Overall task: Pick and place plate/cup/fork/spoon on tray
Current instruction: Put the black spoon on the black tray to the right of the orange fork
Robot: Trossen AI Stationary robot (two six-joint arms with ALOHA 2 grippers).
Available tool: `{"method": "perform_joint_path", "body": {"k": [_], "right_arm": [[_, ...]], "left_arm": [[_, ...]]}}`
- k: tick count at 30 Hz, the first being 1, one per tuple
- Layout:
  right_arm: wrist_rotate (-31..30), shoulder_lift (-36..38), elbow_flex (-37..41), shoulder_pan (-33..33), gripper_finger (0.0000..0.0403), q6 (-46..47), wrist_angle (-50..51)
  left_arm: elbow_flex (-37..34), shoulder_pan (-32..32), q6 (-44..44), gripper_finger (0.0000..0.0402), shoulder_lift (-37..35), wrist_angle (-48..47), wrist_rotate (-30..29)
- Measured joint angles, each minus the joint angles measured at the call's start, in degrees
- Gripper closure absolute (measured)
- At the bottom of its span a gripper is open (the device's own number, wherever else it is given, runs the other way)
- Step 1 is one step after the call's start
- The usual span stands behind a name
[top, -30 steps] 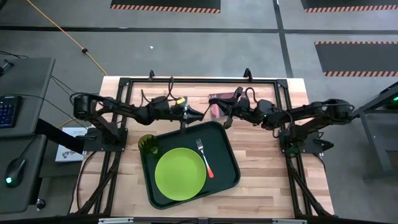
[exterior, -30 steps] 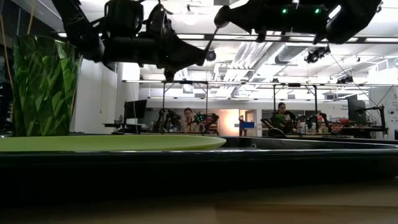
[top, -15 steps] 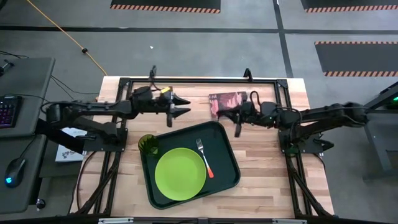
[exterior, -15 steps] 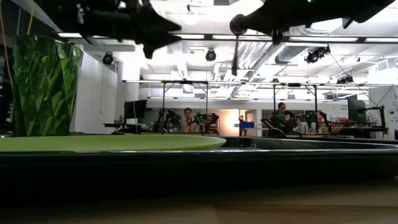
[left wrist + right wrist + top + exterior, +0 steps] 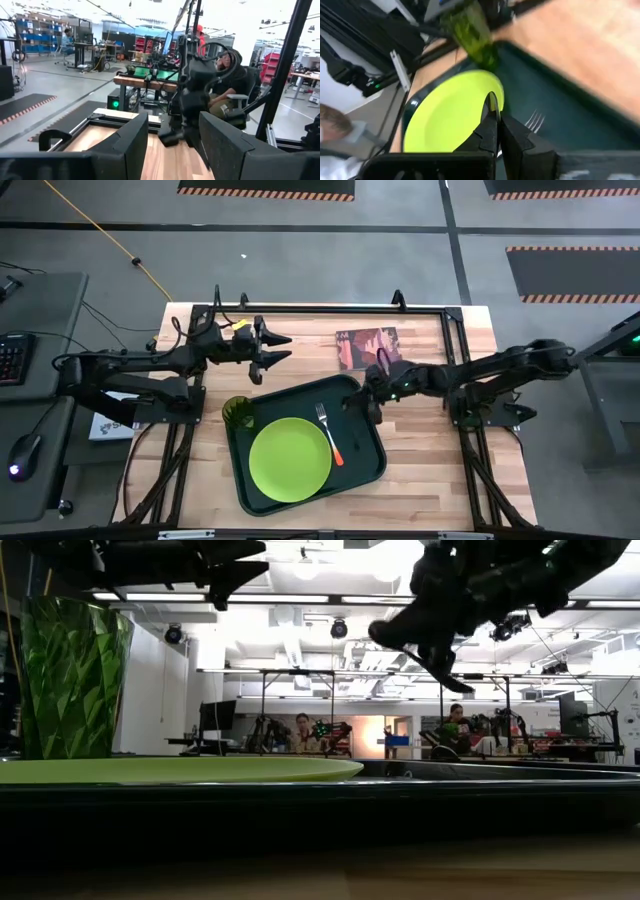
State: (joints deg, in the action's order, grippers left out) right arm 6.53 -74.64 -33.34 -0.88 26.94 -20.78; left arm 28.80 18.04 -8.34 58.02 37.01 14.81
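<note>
The dark-green tray [image 5: 368, 465] lies in the middle of the table. On it rest the lime-green plate [image 5: 290, 460], the fork [image 5: 330, 432] with its orange handle, and the dark-green cup [image 5: 238, 412], upright at the far left corner. My right gripper [image 5: 369, 398] hangs over the tray's far right corner, shut on the slim dark spoon [image 5: 438, 668]. My left gripper [image 5: 277, 350] is open and empty, above the table beyond the tray's far left side. My right gripper pinches the spoon between its two fingers [image 5: 514, 134]; a thin end of it [image 5: 492, 101] sticks out past the fingertips. The fingers slant down toward the tray. The spoon is lifted clear and hangs slanted below the gripper [image 5: 450, 680].
A small reddish picture-covered book [image 5: 365, 344] lies on the wood beyond the tray's far right corner. A black frame [image 5: 330, 310] runs along the table's far edge and sides. Bare wood [image 5: 430, 460] lies right of the tray. People sit at desks in the room behind.
My right gripper has carried the spoon from beside the book toward the table's near edge, to above the tray's far right corner; the spoon, which hung straight down, now slants. My left gripper has drawn back toward the table's left edge.
</note>
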Motion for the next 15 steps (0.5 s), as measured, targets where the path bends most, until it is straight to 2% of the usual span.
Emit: {"method": "perform_joint_path", "body": {"k": [4,8,15], "right_arm": [[-0.2,-4.4,0.0,-2.1,0.0403,4.0,-2.3],[-1.0,-9.6,0.0,-3.5,0.0403,5.7,-8.7],[-1.1,-16.2,0.0,-3.2,0.0403,7.7,-8.5]], "left_arm": [[0.0,-0.2,-0.7,0.0234,0.1,-0.4,0.0],[0.0,-0.2,-1.6,0.0234,0.3,-0.4,0.0],[0.0,-0.2,-2.0,0.0234,0.3,-1.0,0.0]]}}
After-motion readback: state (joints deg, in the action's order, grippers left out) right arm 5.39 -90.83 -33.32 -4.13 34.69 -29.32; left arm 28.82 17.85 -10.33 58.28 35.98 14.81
